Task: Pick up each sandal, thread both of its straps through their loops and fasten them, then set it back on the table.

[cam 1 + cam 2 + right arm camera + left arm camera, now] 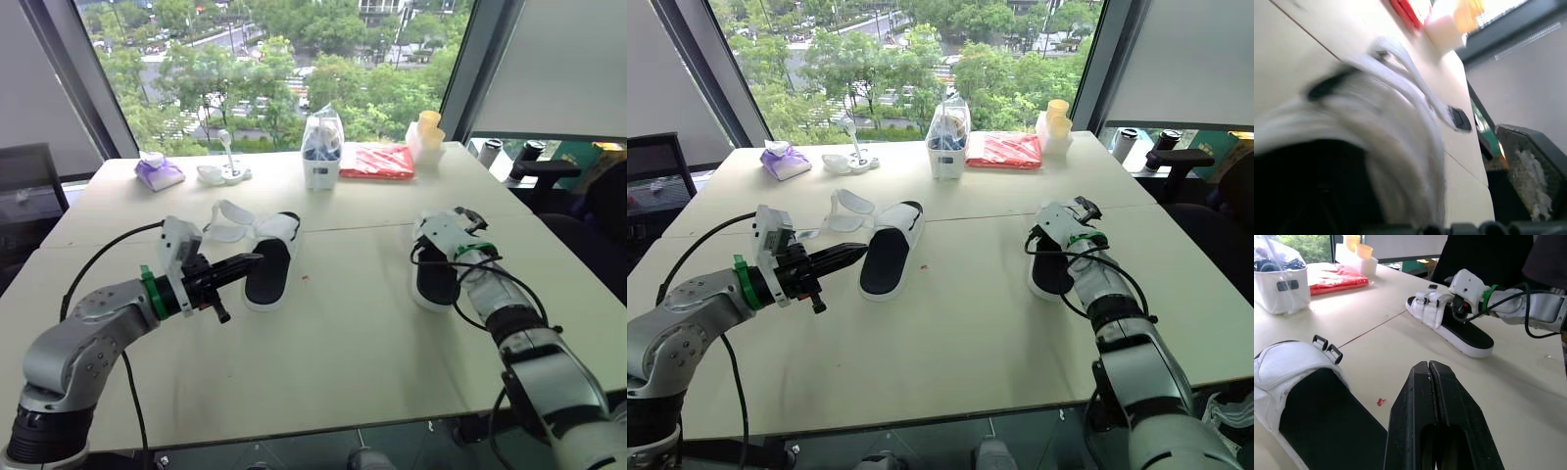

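Note:
One white sandal (pixel 269 264) with a black footbed lies left of the table's middle. Its two straps (pixel 230 220) are unfastened and spread out to the left, and its black loops (pixel 1327 346) stand free. My left gripper (pixel 250 262) is shut and empty, its tips just over that sandal's left edge. The second sandal (pixel 436 274) lies on the right side of the table, its straps (pixel 1430 303) folded across the top. My right gripper (pixel 438 260) is open and moving above the table by this sandal's straps, and the right wrist view looks at the white straps (pixel 1400 98) from very close.
Along the far edge stand a white basket with a bag (pixel 321 157), a red packet (pixel 377 160), yellow cups on a white box (pixel 427 132), a white dish with a brush (pixel 223 171) and a purple pouch (pixel 159 173). A chair (pixel 549 166) is off the right side.

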